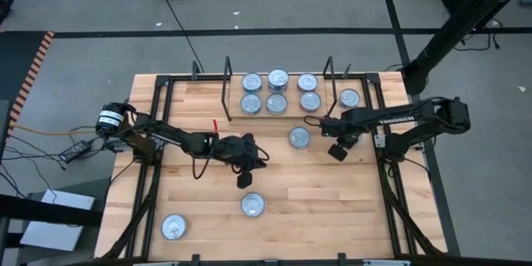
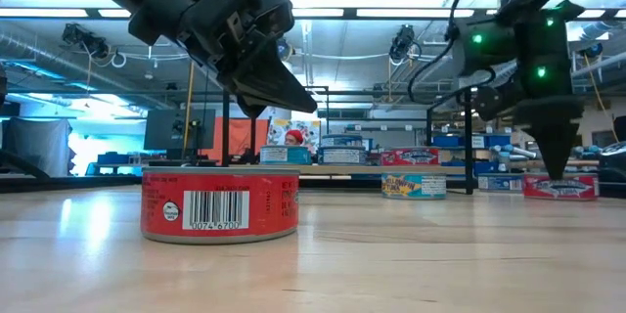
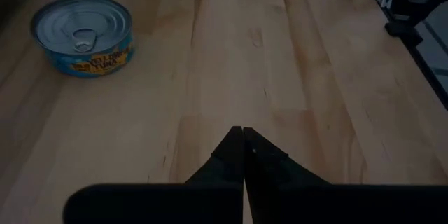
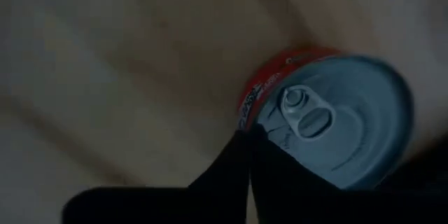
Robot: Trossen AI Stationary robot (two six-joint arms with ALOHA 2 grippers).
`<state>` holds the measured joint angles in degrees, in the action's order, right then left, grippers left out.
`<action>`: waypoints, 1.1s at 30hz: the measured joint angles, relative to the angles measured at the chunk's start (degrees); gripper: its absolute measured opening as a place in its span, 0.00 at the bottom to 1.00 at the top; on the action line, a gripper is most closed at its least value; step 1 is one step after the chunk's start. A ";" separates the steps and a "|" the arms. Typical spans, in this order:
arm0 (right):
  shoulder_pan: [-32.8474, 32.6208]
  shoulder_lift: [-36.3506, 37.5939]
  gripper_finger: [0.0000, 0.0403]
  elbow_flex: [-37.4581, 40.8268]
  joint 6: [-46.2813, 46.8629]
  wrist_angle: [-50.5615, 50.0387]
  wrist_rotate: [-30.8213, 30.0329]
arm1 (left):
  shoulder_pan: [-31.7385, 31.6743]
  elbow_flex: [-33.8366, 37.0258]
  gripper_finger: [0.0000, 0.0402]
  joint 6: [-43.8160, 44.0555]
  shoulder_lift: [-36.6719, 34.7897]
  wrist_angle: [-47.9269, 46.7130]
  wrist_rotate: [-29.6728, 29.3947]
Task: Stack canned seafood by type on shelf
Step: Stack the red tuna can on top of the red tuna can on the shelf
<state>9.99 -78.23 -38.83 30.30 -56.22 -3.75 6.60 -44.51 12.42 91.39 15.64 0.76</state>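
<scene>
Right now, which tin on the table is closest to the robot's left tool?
The loose tin near the table's middle front, just in front of the shut left tool. The other loose tins, in the front-left corner and by the shelf, lie farther away.

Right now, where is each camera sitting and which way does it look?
High view: above the table, looking straight down; both arms, left tool and right tool show.
Low view: at tabletop height, looking level across; a red can up close, both arms come in from above.
Left wrist view: on the left arm, looking past its shut tool at a teal can.
Right wrist view: on the right arm, over a red-sided can.
Shared: both wrist views show wood tabletop.
</scene>
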 joint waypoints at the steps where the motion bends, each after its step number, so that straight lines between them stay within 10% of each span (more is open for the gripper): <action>1: -0.67 0.34 0.02 -0.07 0.26 0.47 1.74 | 0.01 0.00 0.01 -0.01 0.00 0.15 -0.13; 20: -16.52 2.11 0.01 -7.34 23.22 38.33 17.50 | 0.23 0.02 0.01 -2.10 0.00 1.70 4.94; 33: -16.83 -7.08 0.01 -7.40 25.97 41.35 22.38 | 2.31 0.04 0.08 -1.78 0.00 1.57 4.92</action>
<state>-6.84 -85.32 -46.23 56.27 -14.88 18.64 8.91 -44.47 10.64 91.39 17.21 5.68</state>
